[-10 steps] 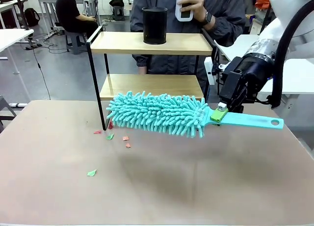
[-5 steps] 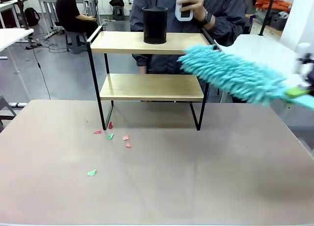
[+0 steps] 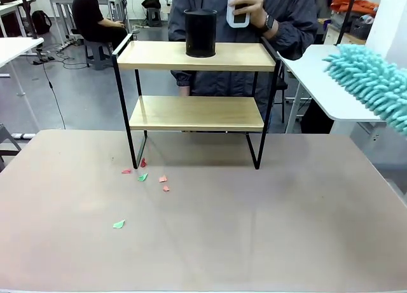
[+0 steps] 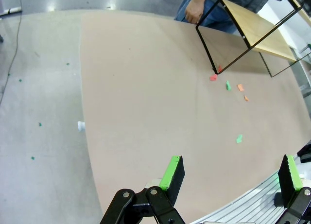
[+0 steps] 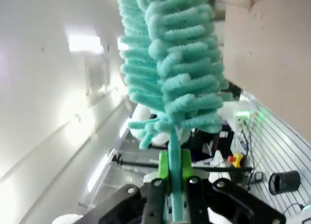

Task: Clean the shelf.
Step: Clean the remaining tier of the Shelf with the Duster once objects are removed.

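Your right gripper (image 5: 175,169) is clamped on the duster's (image 5: 170,63) thin teal handle, green pads pinching it just below the fluffy head. That is a good spot: close to the head, so the soft fringe should not swing much. The head looks light and floppy and will give against an edge rather than push, but the flat plastic handle could twist between the pads if you press hard.

Your left gripper (image 4: 228,173) hangs above the near edge of the table (image 3: 254,229) with its jaws wide apart and nothing between them.

In the front view the duster sits high at the right edge, well apart from the shelf (image 3: 235,56). The shelf stands at the far middle of the table, all four legs on the tabletop, with a person just behind it. A black cylinder (image 3: 200,32) stands on the upper board; the lower board is bare. Coloured paper scraps (image 3: 143,177) lie on the table near the shelf's front left leg.

Judge the shelf as stiff but light: thin frame, narrow legs, smooth tabletop, so it may skid or rock under a sideways sweep. If you steady it, take a black upright with the free gripper, not a board.
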`<state>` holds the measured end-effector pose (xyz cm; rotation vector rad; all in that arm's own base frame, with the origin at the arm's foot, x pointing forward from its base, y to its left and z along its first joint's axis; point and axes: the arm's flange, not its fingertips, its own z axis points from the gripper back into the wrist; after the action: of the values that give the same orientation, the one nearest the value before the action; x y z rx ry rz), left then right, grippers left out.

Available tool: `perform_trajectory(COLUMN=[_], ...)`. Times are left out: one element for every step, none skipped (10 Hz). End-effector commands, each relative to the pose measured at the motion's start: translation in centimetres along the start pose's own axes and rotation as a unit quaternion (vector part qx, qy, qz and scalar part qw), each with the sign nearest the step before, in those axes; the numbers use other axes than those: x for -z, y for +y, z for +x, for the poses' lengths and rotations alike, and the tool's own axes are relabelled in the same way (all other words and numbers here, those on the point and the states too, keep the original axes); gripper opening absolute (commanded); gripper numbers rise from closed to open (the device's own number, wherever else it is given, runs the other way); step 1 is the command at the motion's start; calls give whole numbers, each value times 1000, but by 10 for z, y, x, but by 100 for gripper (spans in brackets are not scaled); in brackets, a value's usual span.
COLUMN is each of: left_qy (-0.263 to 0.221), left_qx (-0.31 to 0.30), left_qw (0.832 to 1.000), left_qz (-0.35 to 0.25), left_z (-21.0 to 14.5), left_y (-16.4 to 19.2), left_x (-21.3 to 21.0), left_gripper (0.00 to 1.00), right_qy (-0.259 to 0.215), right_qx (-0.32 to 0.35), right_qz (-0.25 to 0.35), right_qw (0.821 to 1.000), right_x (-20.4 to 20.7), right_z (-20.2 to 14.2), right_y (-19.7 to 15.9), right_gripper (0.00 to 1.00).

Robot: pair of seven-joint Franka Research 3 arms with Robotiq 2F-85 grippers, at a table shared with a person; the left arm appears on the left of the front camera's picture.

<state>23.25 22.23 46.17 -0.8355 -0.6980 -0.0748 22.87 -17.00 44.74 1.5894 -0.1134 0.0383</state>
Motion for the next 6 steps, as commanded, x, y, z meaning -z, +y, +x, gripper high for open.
perform_trajectory(left_qy=[-10,-10,-10,-10,-10,-10], left_qx=[10,10,10,10,10,10], left_qw=[1000,1000,1000,1000,1000,1000], left_qz=[-10,-10,-10,-10,-10,-10], left_z=[1,1,1,1,1,1], left_y=[0,0,0,0,0,0], left_x=[1,1,1,1,1,1], left_gripper=[100,100,100,100,100,100], right_qy=[-83,-135,-191,-206,-137,-137], right_qx=[66,88,90,91,70,70], right_qz=[-41,-60,-83,-126,-75,-75], right_qw=[994,985,974,966,985,985], right_x=[8,11,18,38,-17,-17], right_z=[8,12,19,30,14,14], right_y=[-32,-43,-47,-44,-54,-54], right_gripper=[12,12,12,12,12,12])
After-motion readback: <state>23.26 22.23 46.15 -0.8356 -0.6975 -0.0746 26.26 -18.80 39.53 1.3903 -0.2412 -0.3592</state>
